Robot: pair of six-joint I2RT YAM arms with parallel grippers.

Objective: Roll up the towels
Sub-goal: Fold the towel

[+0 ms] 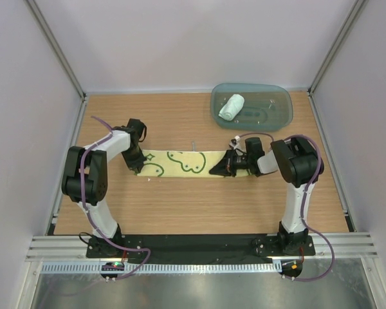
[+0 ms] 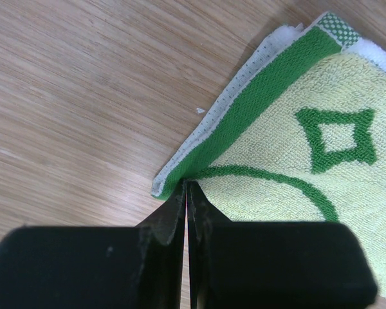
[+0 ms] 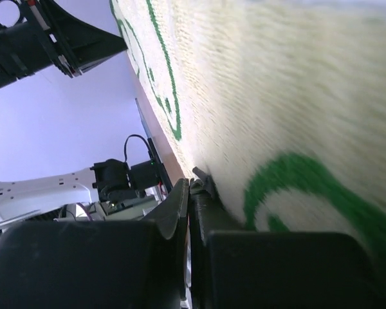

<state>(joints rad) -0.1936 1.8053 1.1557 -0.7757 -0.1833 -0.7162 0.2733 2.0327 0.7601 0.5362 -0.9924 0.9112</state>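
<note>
the white towel (image 1: 231,106) is already a tight roll, lying in the tray (image 1: 280,109) at about 1 o'clock on the table (image 1: 180,212). so, as i judge it, one towel is done and the second is in hand.

the yellow towel (image 1: 180,163) lies mid-table, folded into a long flat strip running from 9 to 3 o'clock, well apart from the tray. the left gripper (image 1: 137,165) sits at its 9 o'clock end. in the left wrist view its jaws are clenched tight, tips meeting right on the green edging (image 2: 257,96) at the strip's corner, so it looks pinched on that corner. the right gripper (image 1: 219,170) is between the strip's middle and its 3 o'clock end, jaws likewise squeezed together low at the cloth's edge. a small nub of cloth shows at the tips, but it seems to slide along the towel without holding it, though the view is too close to be sure.

this reads as the strip held at its 9 o'clock end while the right gripper smooths along it, just ahead of rolling. the next move would call for one end to be turned over onto itself and wound toward the other, kept tight and square so the roll doesn't cone or slacken.
</note>
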